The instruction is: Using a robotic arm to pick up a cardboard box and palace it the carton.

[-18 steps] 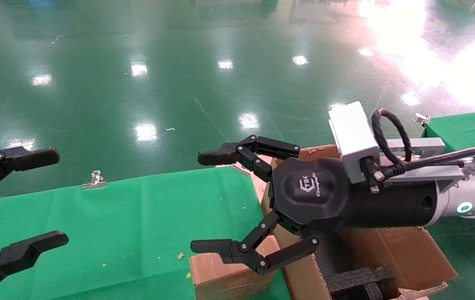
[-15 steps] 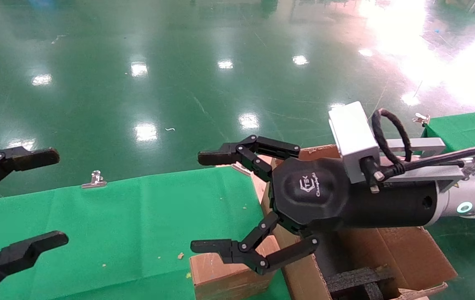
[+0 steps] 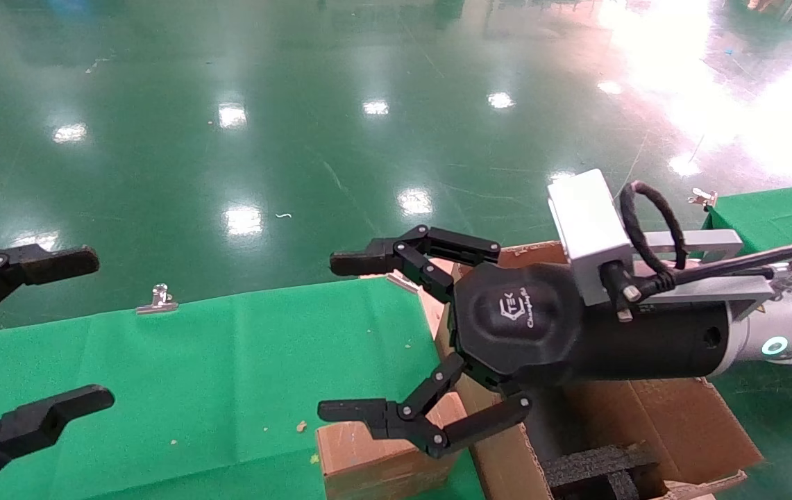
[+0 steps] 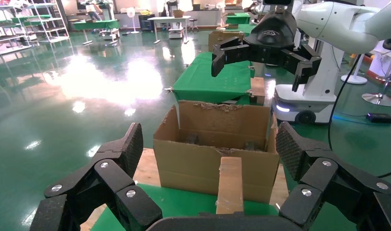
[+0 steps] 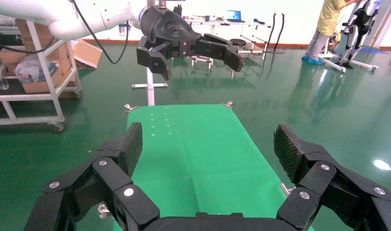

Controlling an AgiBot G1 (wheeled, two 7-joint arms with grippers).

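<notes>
The cardboard box (image 3: 368, 460) is small, brown and closed; it lies on the green cloth against the carton's left wall, and it also shows in the left wrist view (image 4: 230, 185). The carton (image 3: 673, 417) is large, with ragged flaps and black foam (image 3: 593, 464) inside; the left wrist view shows it too (image 4: 203, 156). My right gripper (image 3: 344, 337), on the white arm with the teal ring, hangs open and empty above the box and the carton's left edge. Its own view (image 5: 210, 144) shows only green cloth between the pads. My left gripper (image 3: 89, 329) stays open and empty at the far left.
A green cloth (image 3: 194, 368) covers the table, and its far edge drops to a glossy green floor. Metal clips (image 3: 158, 300) hold the cloth at that edge. A second green table (image 3: 781, 212) stands at the right, behind the carton.
</notes>
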